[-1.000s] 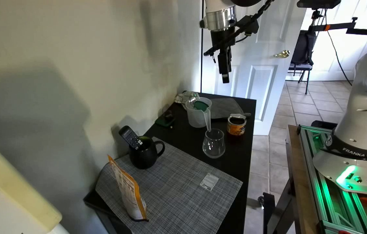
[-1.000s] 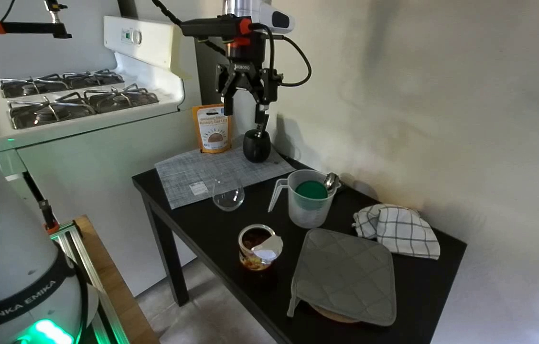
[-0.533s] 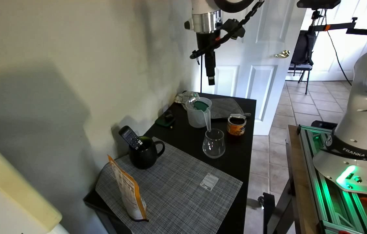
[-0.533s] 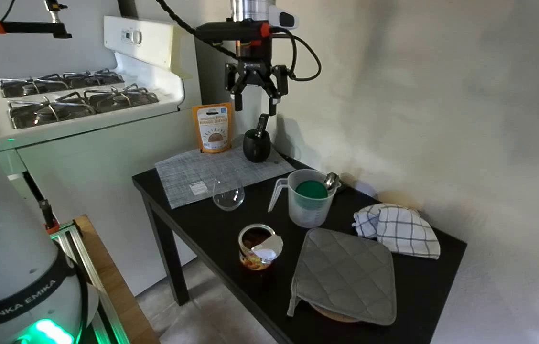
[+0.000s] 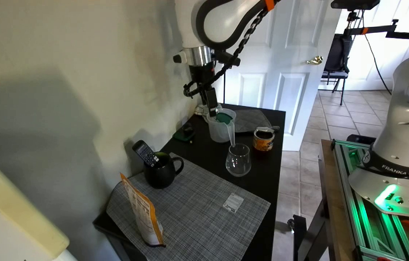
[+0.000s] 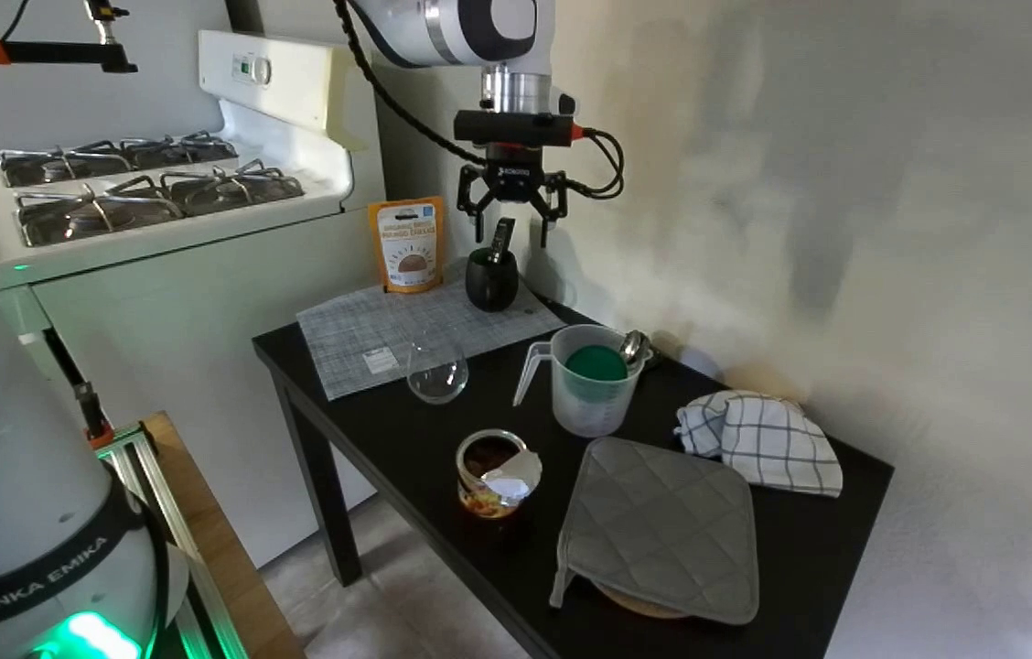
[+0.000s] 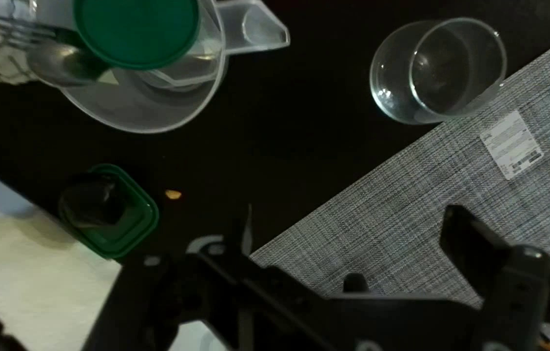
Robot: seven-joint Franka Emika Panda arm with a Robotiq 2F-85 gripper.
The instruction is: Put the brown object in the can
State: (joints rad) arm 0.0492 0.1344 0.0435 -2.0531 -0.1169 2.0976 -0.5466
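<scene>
A dark brown lump (image 5: 188,128) sits on a green square lid near the wall; it also shows in the wrist view (image 7: 92,201) at the lower left. In an exterior view the measuring jug seems to hide it. The can (image 5: 263,140) is short and orange-brown with a peeled silver lid, near the table's edge; it also shows in an exterior view (image 6: 487,485) and is out of the wrist view. My gripper (image 5: 212,111) points down above the table near the wall, open and empty. Its spread fingers show in an exterior view (image 6: 512,238) and the wrist view (image 7: 348,220).
A translucent jug (image 5: 219,129) with a green lid and cutlery stands between lump and can. A clear glass (image 5: 238,161), a black mug (image 5: 160,173) with a remote, a standing pouch (image 5: 143,214), a grey pot holder (image 6: 662,531) and a checked cloth (image 6: 777,444) are also on the table.
My gripper has moved down and toward the wall, away from the door side, and turned clearly. It stays open. The objects on the table have not moved.
</scene>
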